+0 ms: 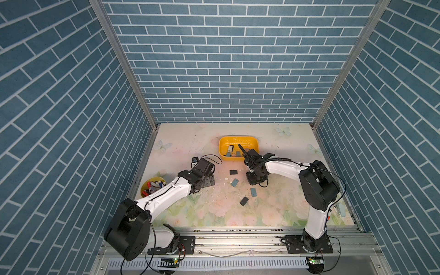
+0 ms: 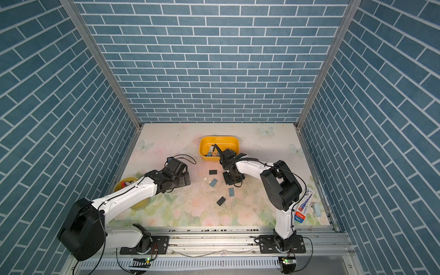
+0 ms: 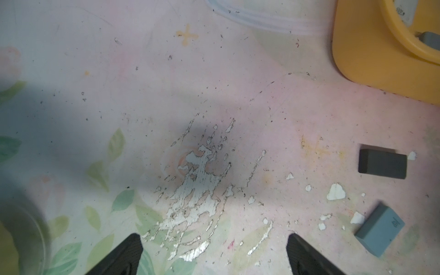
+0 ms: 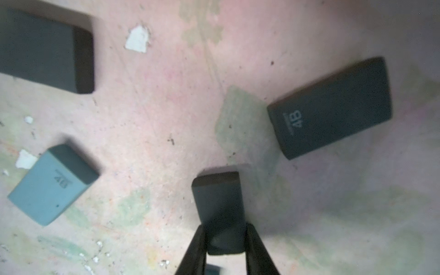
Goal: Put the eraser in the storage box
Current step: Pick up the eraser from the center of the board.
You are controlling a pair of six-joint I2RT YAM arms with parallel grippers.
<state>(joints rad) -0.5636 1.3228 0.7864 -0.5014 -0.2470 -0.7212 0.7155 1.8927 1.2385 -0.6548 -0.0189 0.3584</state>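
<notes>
In the right wrist view my right gripper (image 4: 223,238) is shut on one end of a dark grey eraser (image 4: 219,202), just over the floral table. In both top views that gripper (image 1: 253,179) points down in front of the storage box (image 1: 222,147), and the held eraser is hidden under it. The storage box (image 2: 202,148) is a shallow yellow tub at the back middle with several erasers inside. My left gripper (image 3: 214,240) is open over bare, scuffed table, left of the loose erasers and in front-left of the storage box (image 3: 369,47).
Loose erasers lie between the arms: dark ones (image 1: 233,172) (image 1: 244,201) and blue-grey ones (image 1: 234,182) (image 1: 253,192). A round yellow cup of pens (image 1: 152,187) stands under the left arm. A printed packet (image 2: 304,204) lies front right. Walls close in three sides.
</notes>
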